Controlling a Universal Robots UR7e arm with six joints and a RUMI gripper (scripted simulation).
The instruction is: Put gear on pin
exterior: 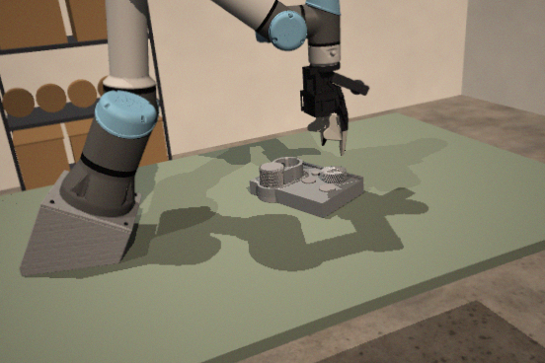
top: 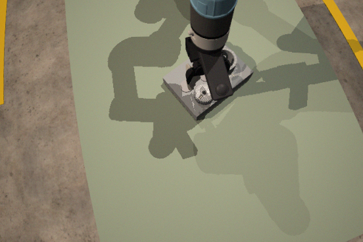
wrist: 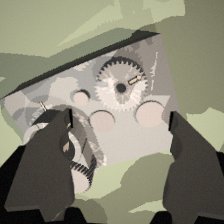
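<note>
Gripper above plate on desk, jaws half apart, holding nothing. Arrow gear lies flat on plate, not gripped. Left, apparently: grasp, seat on pin, align arrow.

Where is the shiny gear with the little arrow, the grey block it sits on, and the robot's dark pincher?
Silver arrow gear (wrist: 120,86), wrist view, toothed face.
Grey base block (exterior: 327,204), exterior view, front side wall.
Dark two-jaw gripper (exterior: 334,144), exterior view, between the fingertips.
</note>
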